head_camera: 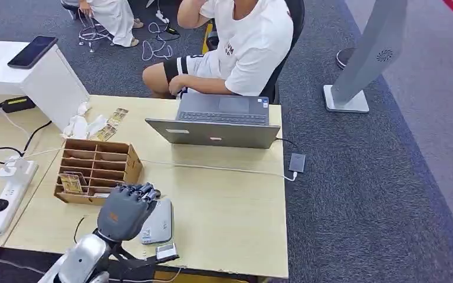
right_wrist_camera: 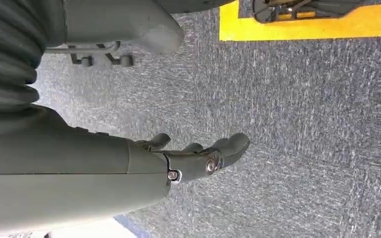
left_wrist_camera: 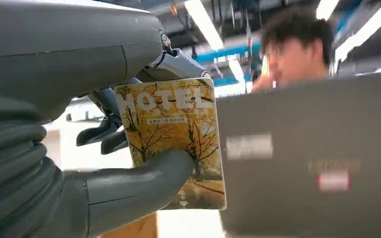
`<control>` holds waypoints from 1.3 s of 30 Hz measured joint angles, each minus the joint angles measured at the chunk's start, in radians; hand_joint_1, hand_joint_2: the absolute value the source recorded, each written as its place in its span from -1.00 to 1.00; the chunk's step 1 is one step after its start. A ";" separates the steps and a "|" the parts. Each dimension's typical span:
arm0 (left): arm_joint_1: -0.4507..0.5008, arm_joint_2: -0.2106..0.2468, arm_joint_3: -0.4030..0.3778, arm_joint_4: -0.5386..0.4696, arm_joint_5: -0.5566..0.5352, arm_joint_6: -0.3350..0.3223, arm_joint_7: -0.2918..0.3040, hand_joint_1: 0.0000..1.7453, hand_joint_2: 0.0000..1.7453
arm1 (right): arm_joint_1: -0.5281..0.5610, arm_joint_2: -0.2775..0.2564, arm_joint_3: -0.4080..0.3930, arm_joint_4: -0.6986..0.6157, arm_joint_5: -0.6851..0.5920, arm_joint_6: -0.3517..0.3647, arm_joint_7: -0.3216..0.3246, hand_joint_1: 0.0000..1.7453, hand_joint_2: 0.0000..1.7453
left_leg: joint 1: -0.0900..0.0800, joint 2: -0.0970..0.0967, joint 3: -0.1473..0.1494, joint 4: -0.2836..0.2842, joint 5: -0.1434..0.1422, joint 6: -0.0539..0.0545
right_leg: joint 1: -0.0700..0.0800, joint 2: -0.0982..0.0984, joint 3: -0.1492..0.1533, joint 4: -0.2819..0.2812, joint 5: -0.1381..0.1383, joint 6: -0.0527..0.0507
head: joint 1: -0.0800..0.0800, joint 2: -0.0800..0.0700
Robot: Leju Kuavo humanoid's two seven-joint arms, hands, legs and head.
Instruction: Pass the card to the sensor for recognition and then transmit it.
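Note:
My left hand (head_camera: pixel 127 207) hovers over the flat grey card sensor (head_camera: pixel 160 224) near the table's front edge. In the left wrist view this hand (left_wrist_camera: pixel 104 148) pinches a yellow hotel card (left_wrist_camera: pixel 176 134) with autumn trees, thumb pressed on its face. In the head view the hand hides the card. Beside the hand stands a wooden card rack (head_camera: pixel 97 168) with more cards in its slots. My right hand (right_wrist_camera: pixel 198 158) hangs over grey carpet with its fingers apart and nothing in it.
An open grey laptop (head_camera: pixel 218 124) stands at the table's far edge, with a seated person (head_camera: pixel 242 47) behind it. A power strip (head_camera: pixel 9 191) and cables lie on the left. Loose cards (head_camera: pixel 112 124) rest behind the rack. A white stand (head_camera: pixel 41 71) carries a phone.

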 joint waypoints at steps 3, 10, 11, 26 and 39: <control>0.023 0.018 0.000 0.013 0.001 -0.033 0.004 1.00 1.00 | 0.000 0.001 0.000 0.000 0.004 -0.004 0.002 -1.00 1.00 | 0.000 0.000 0.000 0.000 0.000 0.000 | 0.000 0.000 0.000 0.000 0.000 0.000 | 0.000 0.000; 0.036 0.033 0.000 0.031 -0.003 -0.078 0.016 1.00 1.00 | 0.000 0.003 0.000 0.000 0.019 -0.006 0.003 -1.00 1.00 | 0.000 0.000 0.000 0.000 0.000 0.000 | 0.000 0.000 0.001 0.000 0.000 0.001 | 0.000 0.000; 0.038 0.035 -0.003 0.035 -0.003 -0.084 0.018 1.00 1.00 | 0.000 0.004 0.000 0.000 0.020 -0.006 0.003 -1.00 1.00 | 0.000 0.000 0.000 0.000 0.000 0.000 | 0.000 0.000 0.001 0.000 0.000 0.000 | 0.000 0.000; 0.033 0.041 -0.039 0.104 -0.006 -0.128 0.037 1.00 1.00 | 0.000 0.006 -0.001 0.000 0.037 0.005 -0.013 -1.00 1.00 | 0.000 -0.001 0.000 0.000 0.000 0.000 | 0.000 0.000 0.001 0.000 0.000 0.000 | 0.000 0.000; 0.025 0.035 -0.051 0.120 0.047 -0.133 0.055 1.00 1.00 | 0.000 0.006 -0.004 0.000 0.039 0.010 -0.013 -1.00 1.00 | 0.000 -0.001 0.000 0.000 0.000 0.000 | 0.000 0.000 0.001 0.000 0.000 0.000 | 0.000 0.000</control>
